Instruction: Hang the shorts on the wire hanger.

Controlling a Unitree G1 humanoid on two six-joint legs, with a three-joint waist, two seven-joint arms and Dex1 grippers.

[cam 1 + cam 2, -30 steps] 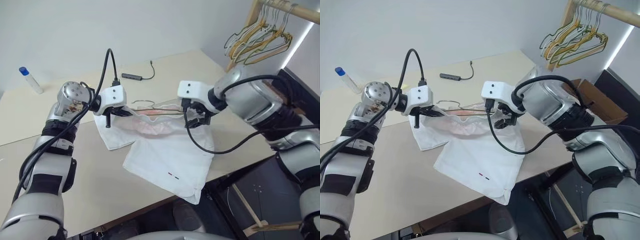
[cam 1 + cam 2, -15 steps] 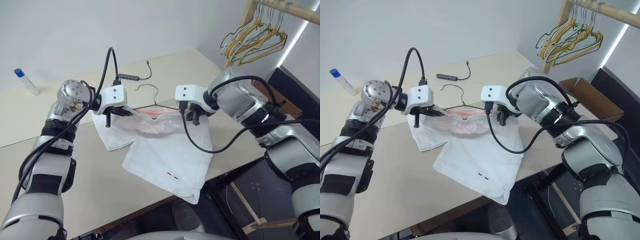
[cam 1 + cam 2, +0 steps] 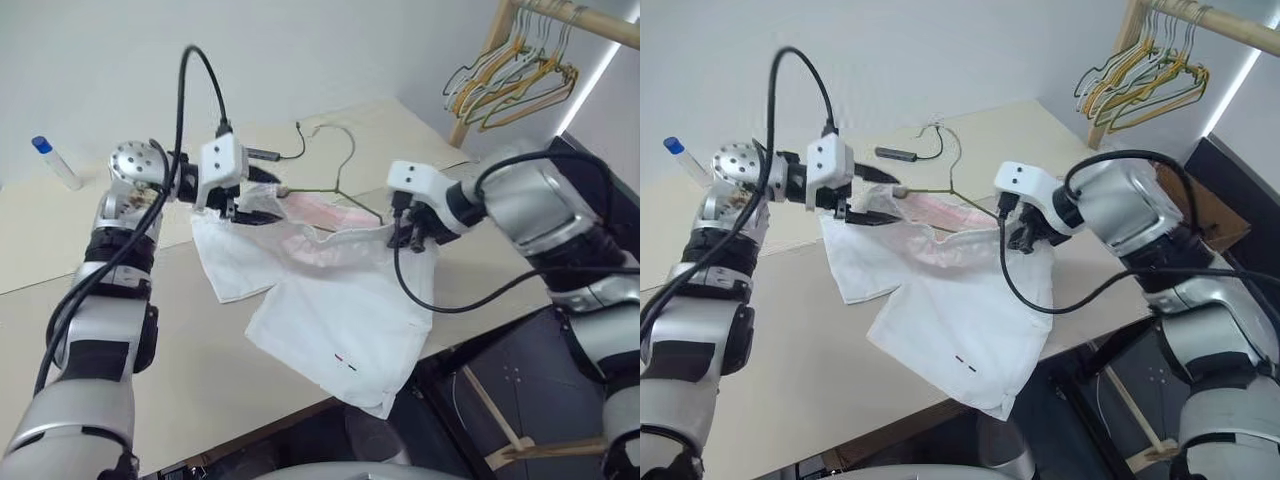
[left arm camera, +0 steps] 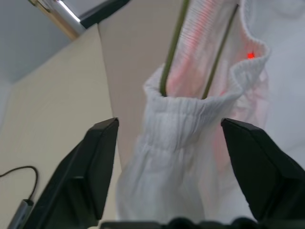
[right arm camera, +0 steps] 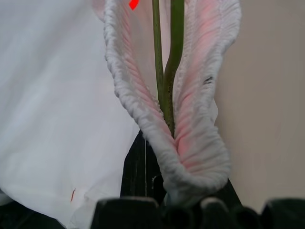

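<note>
Shorts of white cloth lie on the tan table, thin grey-green wire hanger inside their waistband. Right gripper pinches one waistband end so it stays put; left gripper gapes wide, holding nothing.

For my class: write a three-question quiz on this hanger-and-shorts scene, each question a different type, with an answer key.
1. True or false: the left end effector is clamped on the white fabric shorts.
2. Multiple choice: the thin grey-olive wire hanger has its two ends A) inside the gathered elastic waistband, B) on the wooden rail, C) under the table.
3. Fill in: the right end effector is shut on the ____ end of the shorts.

Key: 1 false, its fingers stand open either side of the waistband; 2 A; 3 waistband.
</note>
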